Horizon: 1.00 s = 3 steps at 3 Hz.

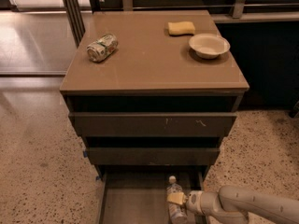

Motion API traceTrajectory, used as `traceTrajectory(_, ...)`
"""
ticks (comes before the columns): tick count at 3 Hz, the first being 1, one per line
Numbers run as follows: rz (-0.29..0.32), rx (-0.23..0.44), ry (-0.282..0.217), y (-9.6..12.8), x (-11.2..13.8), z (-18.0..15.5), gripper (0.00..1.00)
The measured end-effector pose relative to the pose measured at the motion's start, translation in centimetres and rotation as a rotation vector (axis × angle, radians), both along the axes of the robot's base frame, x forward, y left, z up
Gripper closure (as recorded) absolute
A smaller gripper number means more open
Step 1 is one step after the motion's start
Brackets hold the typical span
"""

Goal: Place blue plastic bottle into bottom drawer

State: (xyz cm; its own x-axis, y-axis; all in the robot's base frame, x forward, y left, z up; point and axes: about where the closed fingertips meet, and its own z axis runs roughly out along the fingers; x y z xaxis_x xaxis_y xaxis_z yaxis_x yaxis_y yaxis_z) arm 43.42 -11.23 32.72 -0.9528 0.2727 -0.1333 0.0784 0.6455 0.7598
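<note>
Bottom drawer (133, 202) of the bench (149, 64), standing open. The hand (177, 199) reaches in from the lower right and is clenched across the blue plastic bottle (174, 189), which is over the drawer's right side with its cap toward the bench. On top are a crushed can (102, 47), a yellow sponge (181, 28) and a bowl (209, 45).

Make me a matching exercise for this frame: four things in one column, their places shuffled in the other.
1. blue plastic bottle
2. can
3. sponge
4. bowl

A. cabinet top, left side
B. cabinet top, back edge
C. held in the hand, low right, over the open bottom drawer
D. cabinet top, right side, nearer than the sponge

Pairs: 1-C, 2-A, 3-B, 4-D
</note>
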Motion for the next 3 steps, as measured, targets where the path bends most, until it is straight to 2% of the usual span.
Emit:
traceTrajectory(1, 0.030, -0.038, 0.049, 1.2, 1.0, -3.4, 1.00)
traceTrajectory(2, 0.053, -0.065, 0.058, 2.2, 3.0, -5.5, 1.00)
traceTrajectory(3, 0.039, -0.048, 0.064, 2.2, 4.7, -7.0, 1.00)
